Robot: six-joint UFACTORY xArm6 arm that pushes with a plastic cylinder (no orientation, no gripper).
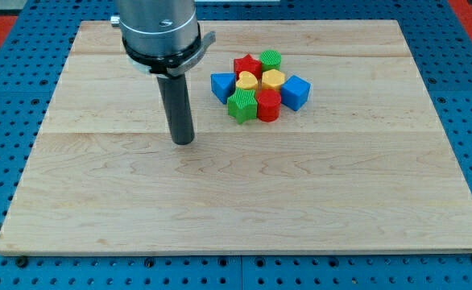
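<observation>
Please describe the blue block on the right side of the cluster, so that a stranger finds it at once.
On the wooden board, find the cluster of blocks near the view's top. The blue cube sits at its right edge, beside the red cylinder. The other blue block lies on the left, nearer my tip.

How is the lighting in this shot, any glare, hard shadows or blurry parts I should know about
Camera view: even, soft light on the wooden board, no strong glare; only faint shadows beside my tip and under the block cluster, such as the red cylinder. Everything is sharp; the arm's upper part is cut off at the view's top.
</observation>
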